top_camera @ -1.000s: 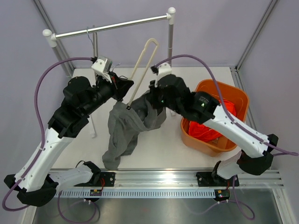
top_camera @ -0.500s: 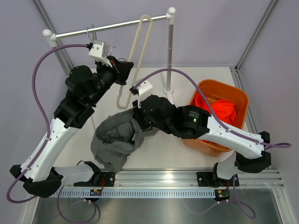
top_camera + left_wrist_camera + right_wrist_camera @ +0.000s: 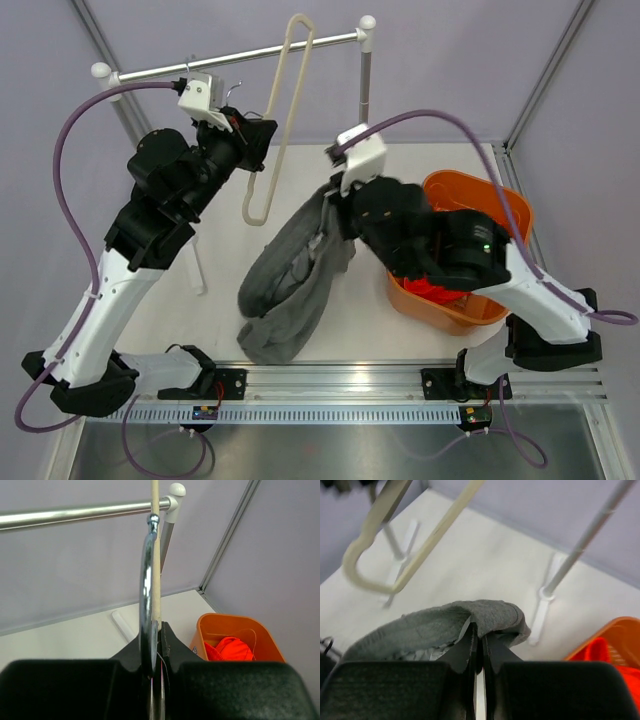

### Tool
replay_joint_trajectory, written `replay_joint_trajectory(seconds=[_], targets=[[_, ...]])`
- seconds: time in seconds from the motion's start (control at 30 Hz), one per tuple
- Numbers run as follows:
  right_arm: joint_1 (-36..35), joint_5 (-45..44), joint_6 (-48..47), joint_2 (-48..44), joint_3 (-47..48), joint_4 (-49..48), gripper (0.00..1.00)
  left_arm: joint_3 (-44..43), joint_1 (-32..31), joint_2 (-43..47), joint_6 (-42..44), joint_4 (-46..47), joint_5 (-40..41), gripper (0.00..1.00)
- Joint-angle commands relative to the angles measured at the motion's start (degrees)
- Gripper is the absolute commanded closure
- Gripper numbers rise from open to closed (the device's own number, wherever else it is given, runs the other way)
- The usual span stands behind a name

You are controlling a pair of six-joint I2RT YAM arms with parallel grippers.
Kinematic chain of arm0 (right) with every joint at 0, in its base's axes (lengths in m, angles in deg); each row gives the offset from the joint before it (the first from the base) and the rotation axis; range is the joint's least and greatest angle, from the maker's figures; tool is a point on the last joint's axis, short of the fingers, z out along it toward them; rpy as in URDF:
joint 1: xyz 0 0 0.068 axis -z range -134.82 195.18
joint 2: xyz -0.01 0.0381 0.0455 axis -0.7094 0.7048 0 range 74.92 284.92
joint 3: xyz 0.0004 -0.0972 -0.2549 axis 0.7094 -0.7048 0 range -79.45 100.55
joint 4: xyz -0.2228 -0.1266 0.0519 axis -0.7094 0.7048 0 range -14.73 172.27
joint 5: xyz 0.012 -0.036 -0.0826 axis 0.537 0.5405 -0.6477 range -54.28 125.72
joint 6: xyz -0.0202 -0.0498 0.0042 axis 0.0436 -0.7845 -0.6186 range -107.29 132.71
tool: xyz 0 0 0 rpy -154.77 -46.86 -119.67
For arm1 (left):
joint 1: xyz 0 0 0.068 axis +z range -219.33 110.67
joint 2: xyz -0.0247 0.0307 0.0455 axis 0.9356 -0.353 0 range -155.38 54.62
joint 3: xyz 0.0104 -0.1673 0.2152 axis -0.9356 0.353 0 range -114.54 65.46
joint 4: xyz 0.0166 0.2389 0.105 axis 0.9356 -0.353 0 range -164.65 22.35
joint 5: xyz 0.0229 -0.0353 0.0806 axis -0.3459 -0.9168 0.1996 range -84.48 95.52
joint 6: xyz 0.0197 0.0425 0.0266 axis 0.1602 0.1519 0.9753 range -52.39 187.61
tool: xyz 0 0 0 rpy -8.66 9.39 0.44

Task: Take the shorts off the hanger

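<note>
Jaws clenched on both sides: left on the hanger, right on the grey shorts.
Upper left of the overhead view, the left gripper pinches the bare cream hanger, whose top crosses the rail. Its wrist view shows the chrome hook squeezed between the fingers. Centre frame, the grey shorts hang clear of the hanger from the right gripper, lower end in the air above the table. Far right, the orange-red shorts lie in the orange bin.
</note>
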Motion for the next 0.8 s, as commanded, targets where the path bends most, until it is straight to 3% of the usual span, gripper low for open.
replay_joint_trajectory(seconds=[0.0,0.03,0.1,0.17,0.3,0.53,0.73,0.77], targets=[[3.9,-13.4,-17.1,-6.1,6.2,-10.2,1.00,-2.0,-0.3,2.5,1.0,-2.4,-2.3,1.00],[4.7,-14.4,-21.1,-6.8,5.8,-13.9,1.00,-2.2,-0.3,2.5,1.0,-3.2,-2.8,1.00],[6.7,-16.4,-36.5,-9.8,2.0,-30.6,1.00,-2.1,-0.3,3.0,1.0,-4.9,-3.5,1.00],[10.5,-16.5,-46.0,-12.3,-0.5,-47.6,1.00,-1.0,-0.3,3.6,1.0,-5.6,-3.8,1.00],[13.7,-14.5,-60.0,-12.8,4.4,-61.8,1.00,1.0,-0.3,4.9,1.4,-6.2,-4.2,1.00],[14.1,-11.9,-65.0,-15.1,2.9,-69.3,1.00,2.9,-0.3,5.2,2.0,-6.0,-5.2,1.00],[18.3,-11.0,-55.7,-19.4,-7.3,-64.0,1.00,4.4,-0.3,5.3,2.2,-5.2,-5.6,1.00],[19.7,-10.5,-53.3,-19.4,-7.5,-59.6,1.00,4.5,-0.3,5.3,2.2,-5.3,-5.9,1.00]])
